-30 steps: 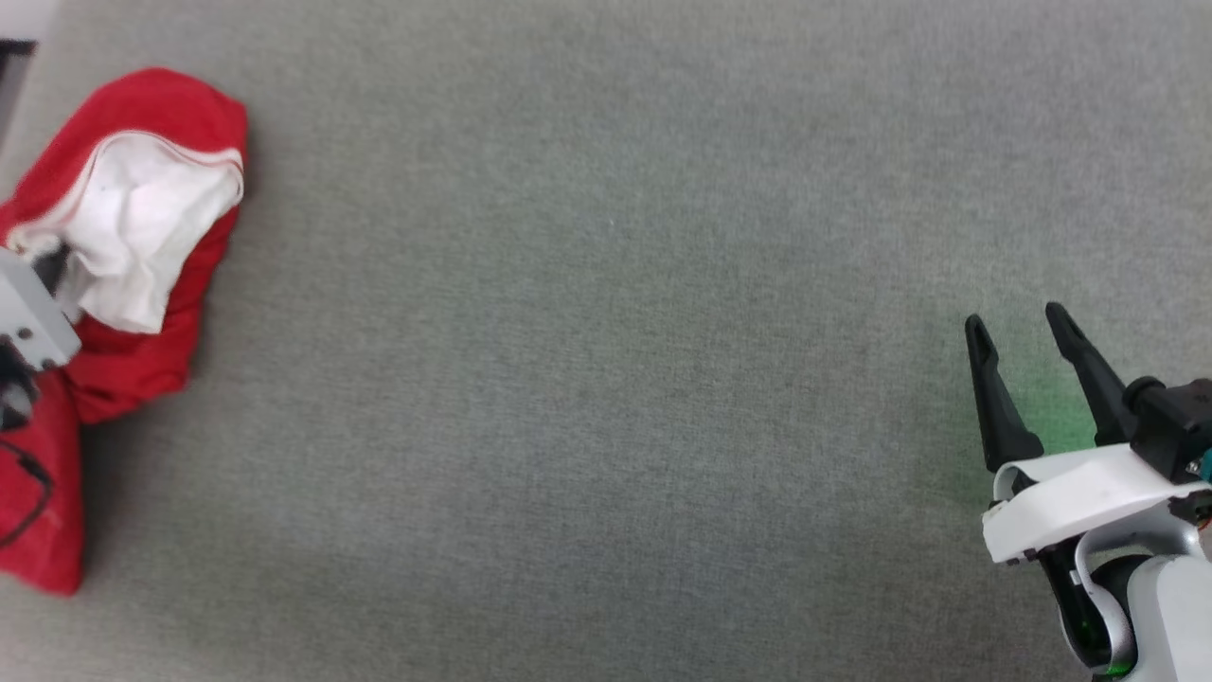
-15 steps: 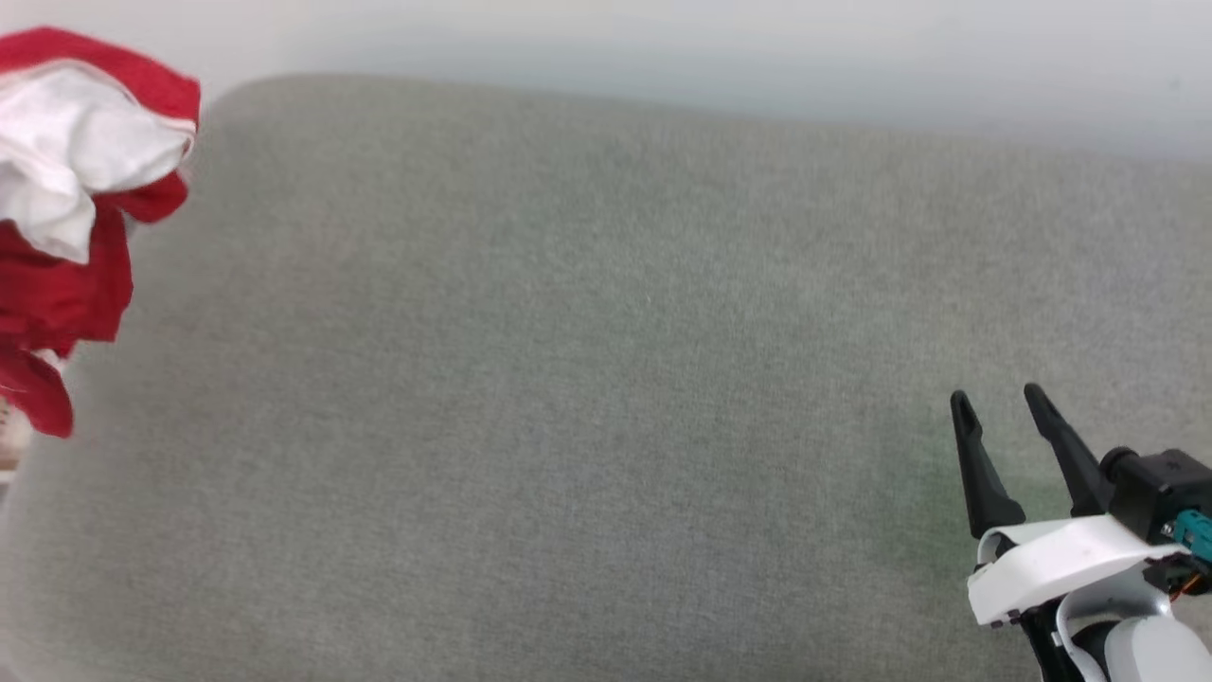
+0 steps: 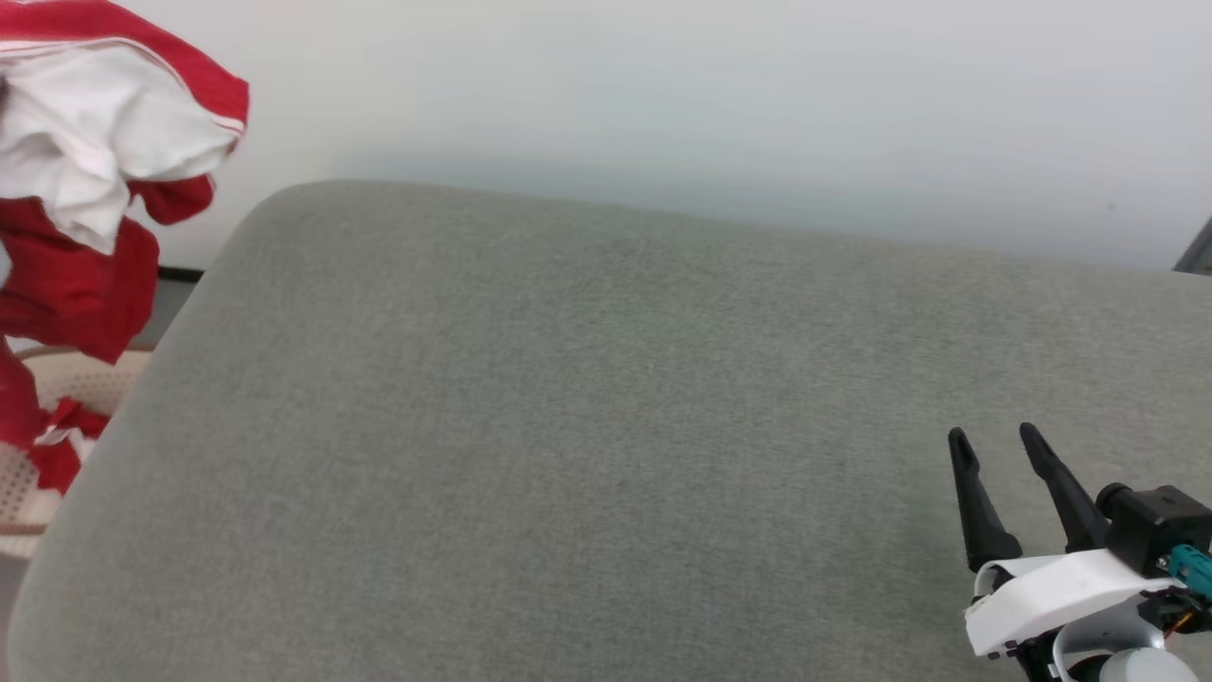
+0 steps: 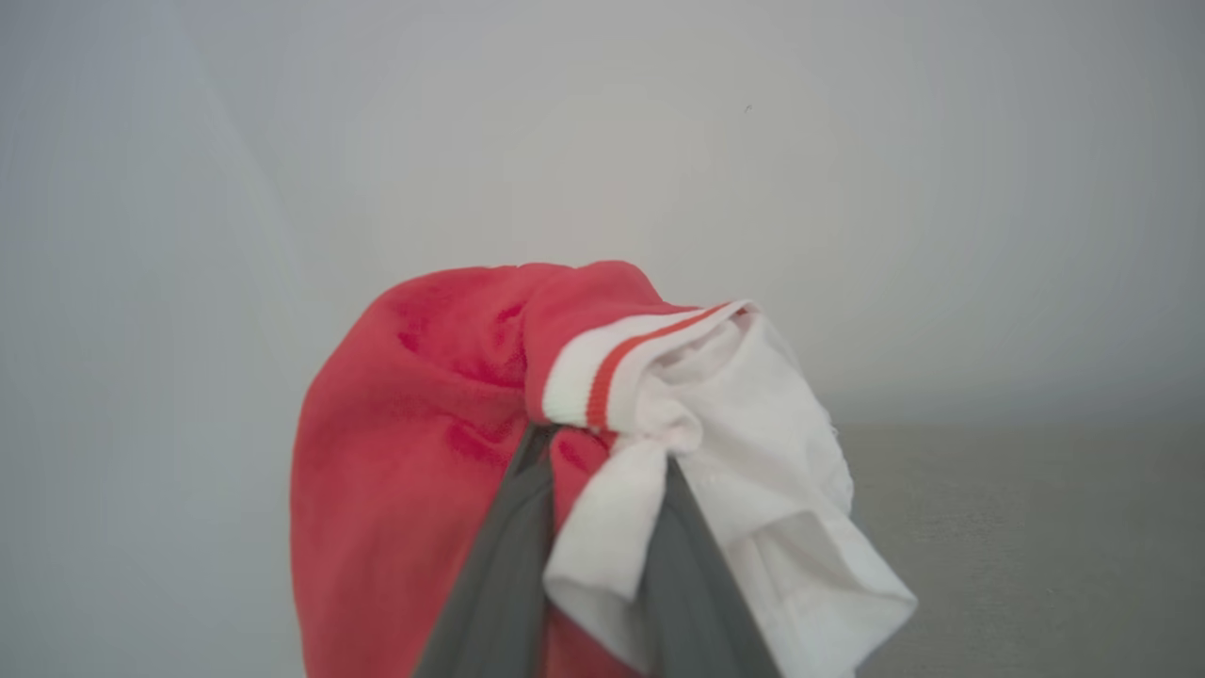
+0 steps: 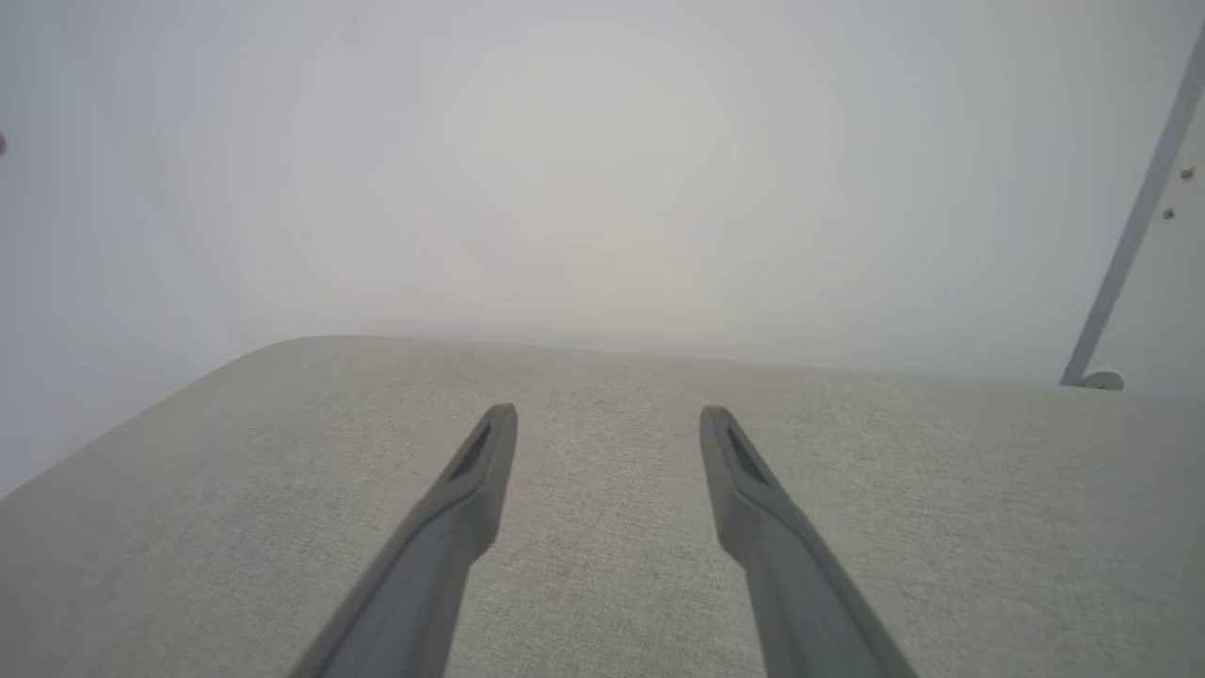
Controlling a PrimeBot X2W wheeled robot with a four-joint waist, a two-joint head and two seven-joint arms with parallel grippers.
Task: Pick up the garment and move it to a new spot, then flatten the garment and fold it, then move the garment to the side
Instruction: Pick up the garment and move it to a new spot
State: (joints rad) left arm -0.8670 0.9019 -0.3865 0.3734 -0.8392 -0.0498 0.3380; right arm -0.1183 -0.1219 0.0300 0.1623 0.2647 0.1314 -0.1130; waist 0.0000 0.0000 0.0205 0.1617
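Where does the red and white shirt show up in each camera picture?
Head view: shirt hangs at the far left, beyond the cushion's edge.
Left wrist view: lower middle, pinched in the left gripper.
Right wrist view: perhaps the tiny red speck at the left edge.
Shared landmark: the grey cushion below the pale wall.

The T-shirt (image 3: 66, 284) hangs bunched in the air at the ten o'clock corner of the head view. It is lifted clear of the grey tabletop (image 3: 606, 426) and seen out past its nine o'clock edge. It is soft red cloth with a white sleeve, and the cuff is trimmed in white with a thin red stripe. The crumpled sleeve sits at the top of the bundle, and red cloth droops below it in loose folds toward eight o'clock. In the left wrist view the left end effector (image 4: 602, 452) pinches a twist of the white sleeve. The red body bulges toward nine o'clock and white folds spill toward four o'clock.
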